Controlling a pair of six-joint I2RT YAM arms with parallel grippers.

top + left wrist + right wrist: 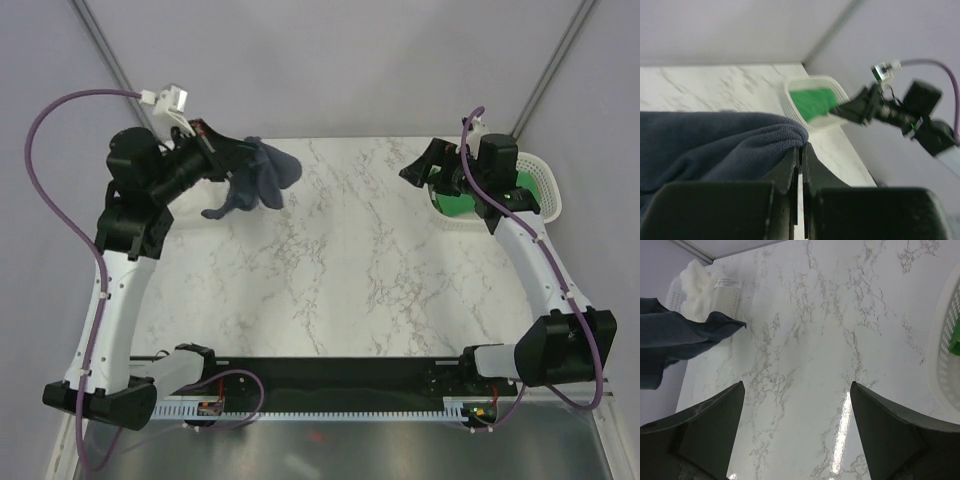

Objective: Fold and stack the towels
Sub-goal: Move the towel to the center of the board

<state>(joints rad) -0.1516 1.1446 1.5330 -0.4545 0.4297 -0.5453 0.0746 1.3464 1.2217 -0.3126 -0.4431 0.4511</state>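
Observation:
The dark navy towel [262,180] hangs bunched above the table's far left, and my left gripper [240,162] is shut on it. In the left wrist view the jaws [801,149] pinch the fold of the navy towel [715,145]. The green towel [456,206] lies in a white mesh basket [548,186] at the far right. My right gripper [418,168] hovers open beside that basket, nothing between its fingers [715,415]. In the right wrist view the cream-white towel [699,286] sits in a basket at the far left, behind the navy towel [675,335].
The marble table [350,270] spreads between the two arms. The left basket [673,294] stands at the far left corner, and the right basket's wall [946,355] is close to my right gripper. Grey walls close in the back and sides.

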